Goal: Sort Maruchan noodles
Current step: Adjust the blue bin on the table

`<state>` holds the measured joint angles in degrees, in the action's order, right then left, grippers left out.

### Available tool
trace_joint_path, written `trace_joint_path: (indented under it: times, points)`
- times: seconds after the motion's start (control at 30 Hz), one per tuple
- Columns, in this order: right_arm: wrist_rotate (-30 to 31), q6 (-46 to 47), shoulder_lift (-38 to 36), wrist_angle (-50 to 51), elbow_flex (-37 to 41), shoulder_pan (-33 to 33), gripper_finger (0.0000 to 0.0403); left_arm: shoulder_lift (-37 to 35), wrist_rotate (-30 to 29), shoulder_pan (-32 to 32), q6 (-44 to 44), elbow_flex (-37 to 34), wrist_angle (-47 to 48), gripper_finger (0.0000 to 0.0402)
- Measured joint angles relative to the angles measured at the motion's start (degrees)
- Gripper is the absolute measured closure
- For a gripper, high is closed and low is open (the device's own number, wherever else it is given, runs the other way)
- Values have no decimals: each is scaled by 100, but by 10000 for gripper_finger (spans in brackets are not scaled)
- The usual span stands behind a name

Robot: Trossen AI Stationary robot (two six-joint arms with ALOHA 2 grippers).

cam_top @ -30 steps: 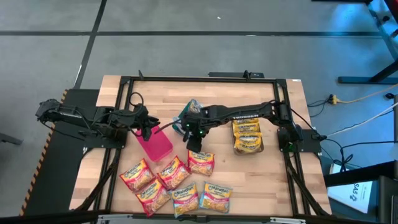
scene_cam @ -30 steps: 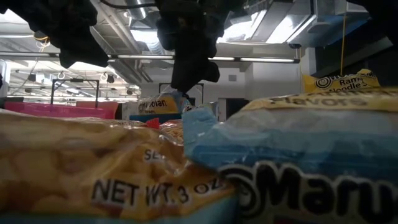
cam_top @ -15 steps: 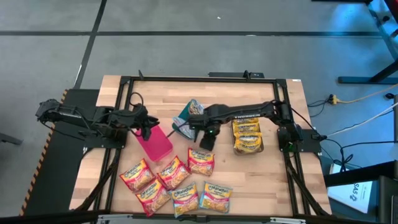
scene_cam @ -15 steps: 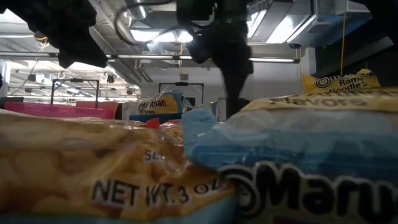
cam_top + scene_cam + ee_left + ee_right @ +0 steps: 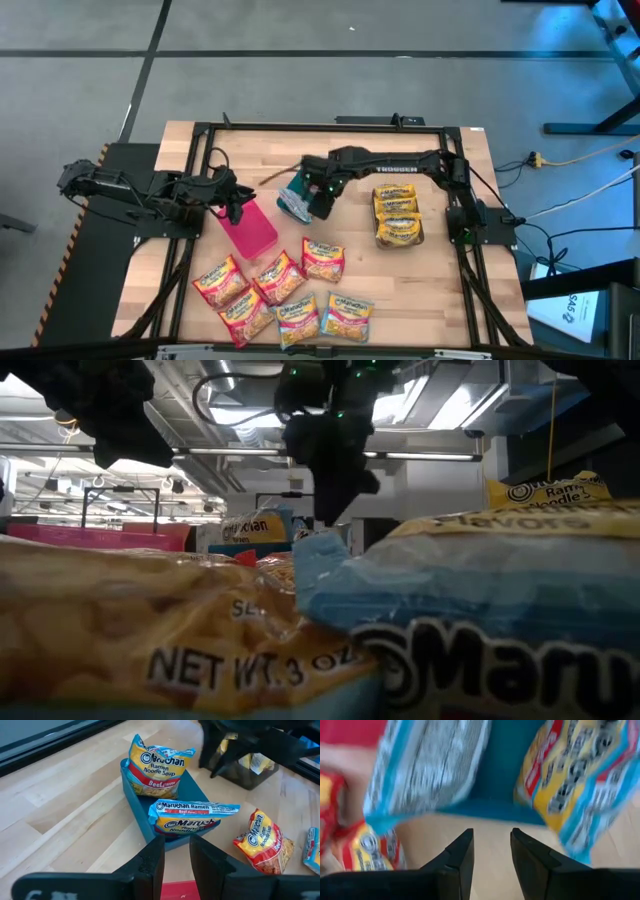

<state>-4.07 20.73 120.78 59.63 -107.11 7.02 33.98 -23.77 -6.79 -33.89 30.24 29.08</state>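
Several Maruchan noodle packets (image 5: 285, 295) in red and light-blue wrappers lie flat near the table's front edge. A teal bin (image 5: 140, 805) at mid-table holds two light-blue packets: one stands against its far wall (image 5: 155, 767), the other lies across its rim (image 5: 192, 815). My right gripper (image 5: 491, 842) hangs open and empty over that bin (image 5: 298, 200), pointing steeply down. My left gripper (image 5: 176, 862) is above the far-left corner of a pink bin (image 5: 252, 230), part open. My left gripper has nothing between its two fingers, well above the pink bin's far-left corner. The fingers come slanting down from the table's left. The pink shows only far back between the fingers, and the bin's body is out of that view.
A dark bin with yellow packets (image 5: 398, 218) stands at the right. A red packet (image 5: 262, 845) lies beside the teal bin. Black frame rails (image 5: 200, 130) run along the table's edges. Bare wood shows at the far side and between the bins.
My right gripper has swung from just in front of the teal bin toward the table's far edge, ending over the teal bin, and has tipped and rolled on the way. Its fingers stay equally apart. The left arm and the bins keep still.
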Motion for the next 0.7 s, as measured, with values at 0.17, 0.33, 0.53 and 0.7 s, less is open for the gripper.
trace_joint_path:
  times: [0.17, 0.33, 0.53, 0.7]
  points:
    - [-86, -10, 198, -409, 3, 97, 277, 1, -7, 1, 4, 0, 60, 317]
    - [-128, -160, 333, -540, -10, 91, 277, 2, -81, 2, 15, 0, 198, 317]
    - [-147, -268, 506, -276, 0, 91, 277, -153, -82, 2, 136, 0, 203, 317]
    - [152, -509, 561, 120, 2, 91, 277, -277, -83, 2, 142, 0, 216, 317]
